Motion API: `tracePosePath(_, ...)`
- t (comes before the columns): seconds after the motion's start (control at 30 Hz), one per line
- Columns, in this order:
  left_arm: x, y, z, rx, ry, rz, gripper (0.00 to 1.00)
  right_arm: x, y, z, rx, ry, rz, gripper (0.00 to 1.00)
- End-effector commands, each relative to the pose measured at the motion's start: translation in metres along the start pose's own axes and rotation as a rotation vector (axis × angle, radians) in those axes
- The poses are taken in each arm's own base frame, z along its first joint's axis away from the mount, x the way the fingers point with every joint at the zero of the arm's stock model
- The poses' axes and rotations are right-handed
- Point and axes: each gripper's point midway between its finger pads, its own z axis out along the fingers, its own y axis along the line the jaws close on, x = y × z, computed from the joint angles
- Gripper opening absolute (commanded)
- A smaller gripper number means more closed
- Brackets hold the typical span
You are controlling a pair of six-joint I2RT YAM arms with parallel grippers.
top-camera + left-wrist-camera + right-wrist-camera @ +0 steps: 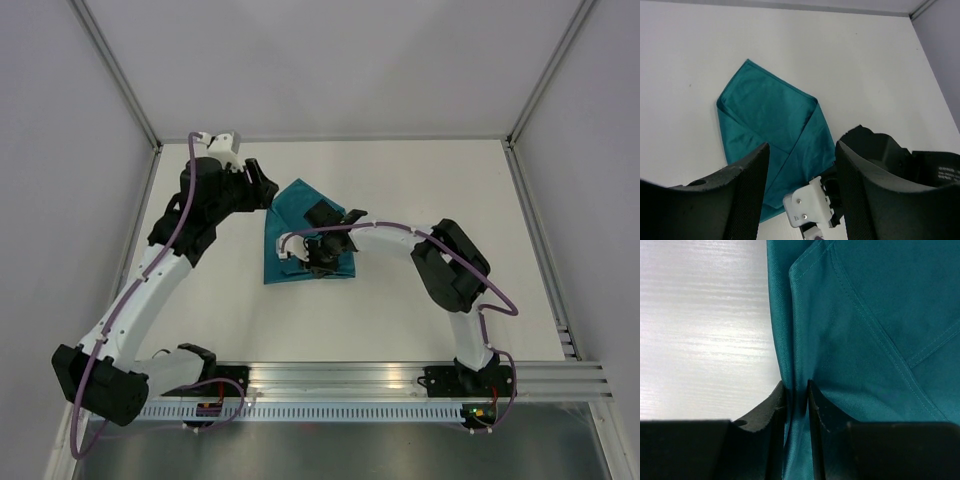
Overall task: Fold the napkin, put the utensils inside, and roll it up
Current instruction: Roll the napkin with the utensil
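Observation:
The teal napkin point(297, 215) lies folded into a pointed shape on the white table, in the middle of the top view. It also shows in the left wrist view point(772, 120) and fills the right wrist view point(870, 320). My right gripper point(321, 261) is down on the napkin's near part, and its jaws point(796, 390) are shut on a raised fold of cloth at the napkin's edge. My left gripper point(262, 187) is open and empty, hovering just past the napkin's far left corner point(802, 187). No utensils are in view.
The white table point(420, 190) is walled at the back and both sides. An aluminium rail point(400, 378) runs along the near edge by the arm bases. The right arm's forearm arcs over the napkin's right half.

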Motion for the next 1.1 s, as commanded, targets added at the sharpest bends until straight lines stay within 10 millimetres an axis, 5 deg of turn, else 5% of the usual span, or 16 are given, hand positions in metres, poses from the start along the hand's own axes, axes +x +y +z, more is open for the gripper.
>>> tracePosePath(0.0, -0.021, -0.014, -0.012, 0.023, -0.108, 0.092, 0.60, 0.104, 0.051, 0.011, -0.217, 0.299, 0.129, 0.21)
tracePosePath(0.57, -0.017, -0.081, -0.064, 0.277, -0.317, 0.310, 0.61, 0.143, 0.049, -0.007, -0.339, 0.328, 0.194, 0.19)
tracePosePath(0.9, 0.018, -0.130, -0.066, 0.351, -0.309, 0.582, 0.62, 0.160, 0.049, -0.016, -0.389, 0.334, 0.237, 0.18)
tracePosePath(1.07, 0.056, -0.141, -0.052, 0.360, -0.227, 0.723, 0.60, 0.167, 0.047, -0.020, -0.414, 0.331, 0.269, 0.18)
